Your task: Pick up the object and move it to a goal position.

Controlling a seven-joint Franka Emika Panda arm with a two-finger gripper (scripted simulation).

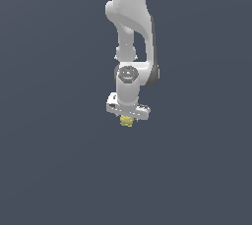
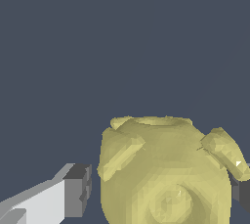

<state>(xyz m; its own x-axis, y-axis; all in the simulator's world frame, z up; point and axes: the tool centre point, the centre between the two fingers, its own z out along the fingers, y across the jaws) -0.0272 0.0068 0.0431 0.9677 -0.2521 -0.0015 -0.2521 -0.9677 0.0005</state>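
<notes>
Exterior view: the gripper [image 1: 127, 116] sits over the object [image 1: 126, 121], mid-frame, far from every edge. Wrist view: the fingers [image 2: 77, 190] flank the object [image 2: 163, 174], one visibly apart, not yet clenched; close evenly before lifting.

Exterior view: camera set well back from the scene, facing the white jointed robot arm [image 1: 129, 37], which descends from the top centre of the frame to mid-frame. Plain dark blue-grey backdrop fills the rest.

Wrist view: camera very near, looking along the white, grey-tipped gripper [image 2: 161, 191]. One finger [image 2: 73, 191] enters at the lower left of the frame, the other shows at the lower right edge.

Shared content: the small pale-yellow lumpy rounded object [image 1: 127, 120] [image 2: 163, 174], tiny at centre in the exterior view, filling the lower centre in the wrist view.
</notes>
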